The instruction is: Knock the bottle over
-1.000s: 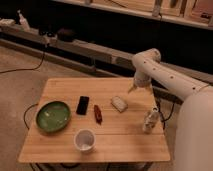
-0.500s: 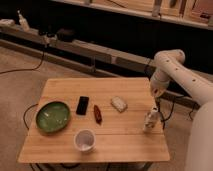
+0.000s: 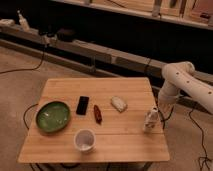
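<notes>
The bottle [image 3: 150,120] is small, translucent and whitish with a narrower neck. It stands upright near the right edge of the wooden table [image 3: 120,136]. My white arm [image 3: 181,80] comes in from the right and bends down beside the table's right edge. The gripper [image 3: 160,111] hangs at the arm's lower end, just right of and slightly behind the bottle's top, very close to it. Whether it touches the bottle does not show.
On the table stand a green bowl [image 3: 52,116] at the left, a black phone [image 3: 82,105], a slim dark-red object [image 3: 97,113], a flat whitish lump [image 3: 119,103] and a white cup [image 3: 84,140] near the front. Dark shelving [image 3: 100,45] and cables run behind.
The arm has swung right, from above the table near the whitish lump to the table's right edge. The gripper now sits beside the bottle. The bottle still stands upright.
</notes>
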`<state>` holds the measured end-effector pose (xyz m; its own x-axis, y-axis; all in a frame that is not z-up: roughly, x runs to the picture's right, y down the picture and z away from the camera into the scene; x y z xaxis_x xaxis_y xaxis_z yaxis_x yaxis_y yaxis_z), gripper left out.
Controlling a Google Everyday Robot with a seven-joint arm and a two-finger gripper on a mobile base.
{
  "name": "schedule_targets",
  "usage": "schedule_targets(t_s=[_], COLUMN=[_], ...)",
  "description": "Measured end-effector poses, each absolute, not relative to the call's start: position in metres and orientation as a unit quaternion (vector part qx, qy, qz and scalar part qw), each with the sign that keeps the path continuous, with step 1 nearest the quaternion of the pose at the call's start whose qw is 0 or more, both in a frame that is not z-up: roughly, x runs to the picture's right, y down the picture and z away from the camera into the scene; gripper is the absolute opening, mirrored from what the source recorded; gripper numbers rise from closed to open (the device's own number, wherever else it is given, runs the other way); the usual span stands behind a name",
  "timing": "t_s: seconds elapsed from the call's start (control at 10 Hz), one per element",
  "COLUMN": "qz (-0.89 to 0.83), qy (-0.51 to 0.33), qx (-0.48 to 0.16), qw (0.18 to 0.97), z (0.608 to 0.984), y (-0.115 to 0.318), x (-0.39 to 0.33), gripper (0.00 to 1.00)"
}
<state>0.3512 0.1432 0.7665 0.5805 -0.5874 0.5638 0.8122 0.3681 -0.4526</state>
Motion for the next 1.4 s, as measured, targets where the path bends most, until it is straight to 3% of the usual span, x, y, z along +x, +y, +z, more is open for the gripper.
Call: schedule_targets(t_s=[0.4,0.6,0.9,1.2,1.4], qz=[-0.404,-0.4,-0.475,-0.537,-0.541], qy=[-0.13,-0.144,-0.221,-0.3,-0.305], qx=[-0.39,-0.381,-0.282,-0.164,-0.153], qw=[0.817,0.821,0.804,0.771,0.768], z=[0.737,0.745,0.784,0.786,0.786], y=[0.179,0.18,0.109,0.032,0.024], x=[0.35,0.33,0.197,0.05,0.039], gripper=[0.0,0.0,0.0,0.08,0.08])
